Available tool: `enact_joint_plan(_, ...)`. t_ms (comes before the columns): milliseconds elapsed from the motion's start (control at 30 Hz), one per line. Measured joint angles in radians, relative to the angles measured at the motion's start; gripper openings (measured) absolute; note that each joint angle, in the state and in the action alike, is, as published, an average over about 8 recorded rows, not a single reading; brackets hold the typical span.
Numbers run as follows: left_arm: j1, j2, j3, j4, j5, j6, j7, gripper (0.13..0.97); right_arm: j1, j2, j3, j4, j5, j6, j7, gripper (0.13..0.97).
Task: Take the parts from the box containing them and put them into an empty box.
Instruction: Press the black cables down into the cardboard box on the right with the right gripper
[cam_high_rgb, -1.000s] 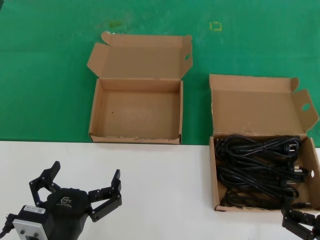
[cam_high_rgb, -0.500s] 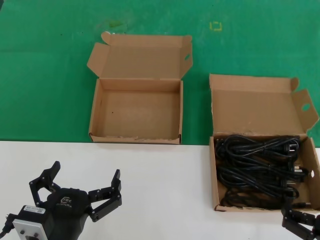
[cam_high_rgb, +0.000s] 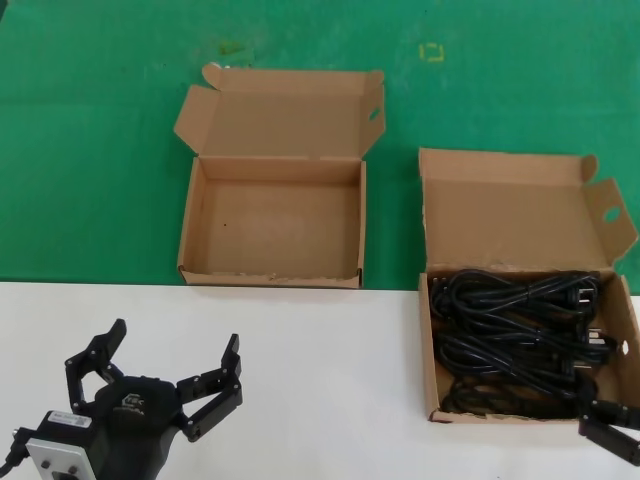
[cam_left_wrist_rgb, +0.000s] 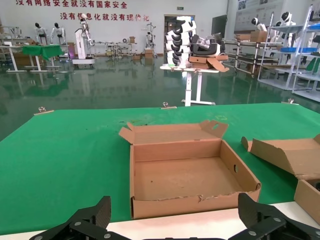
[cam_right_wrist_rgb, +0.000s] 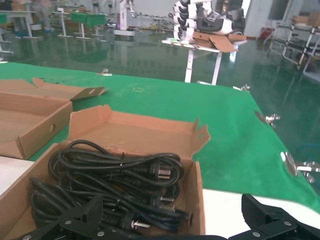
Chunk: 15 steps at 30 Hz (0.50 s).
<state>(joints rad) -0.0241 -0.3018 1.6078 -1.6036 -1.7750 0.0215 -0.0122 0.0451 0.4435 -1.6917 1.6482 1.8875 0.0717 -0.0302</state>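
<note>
The parts (cam_high_rgb: 520, 340) — black coiled power cables with plugs — all lie in the full box (cam_high_rgb: 432, 340), which sits toward the right edge of the tabletop (cam_high_rgb: 330, 370), straddling the line where its white front strip meets the green mat (cam_high_rgb: 90, 150). The empty box (cam_high_rgb: 190, 225) stands well apart from it, nearer the middle of the tabletop on the green mat, lid thrown back and floor bare apart from a small dark dot.

Nothing has been lifted yet, so the job looks to be at its first step: reaching for a cable bundle. The right tool (cam_high_rgb: 610, 428) hangs at the front right corner of the tabletop, just at the near wall of the full box, its fingers spread wide and holding nothing — the right wrist view looks straight over the cables between them. The left tool (cam_high_rgb: 165, 372) hovers over the white strip near the front left, fingers also apart and empty, facing the empty box.

The next move probably falls to the right tool: go forward and down over one bundle and close across its coils, not on a loose plug, so that neighbouring cables are not dragged out.
</note>
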Motion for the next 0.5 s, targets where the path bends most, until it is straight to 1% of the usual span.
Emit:
enact_joint_plan(167,0.0,0.0,0.0,0.0,0.0,0.0,0.0,0.864,0.013,0.05,-0.035,0.017,0.008,0.009,-0.018,0.966)
enact_joint_plan(200,0.0,0.0,0.0,0.0,0.0,0.0,0.0,0.864,0.017,0.063,-0.043,0.021,0.009,0.01,-0.023,0.966)
enact_joint_plan(267,0.0,0.0,0.0,0.0,0.0,0.0,0.0,0.827,0.026,0.094,-0.063,0.03,0.012,0.011,-0.035,0.966)
enact_joint_plan(367,0.0,0.0,0.0,0.0,0.0,0.0,0.0,0.771,0.048,0.155,-0.103,0.046,0.022,0.014,-0.055,0.966)
enact_joint_plan(467,0.0,0.0,0.0,0.0,0.0,0.0,0.0,0.715,0.086,0.234,-0.165,0.06,0.047,0.021,-0.079,0.966)
enact_joint_plan(500,0.0,0.0,0.0,0.0,0.0,0.0,0.0,0.715,0.103,0.263,-0.191,0.063,0.059,0.024,-0.089,0.966)
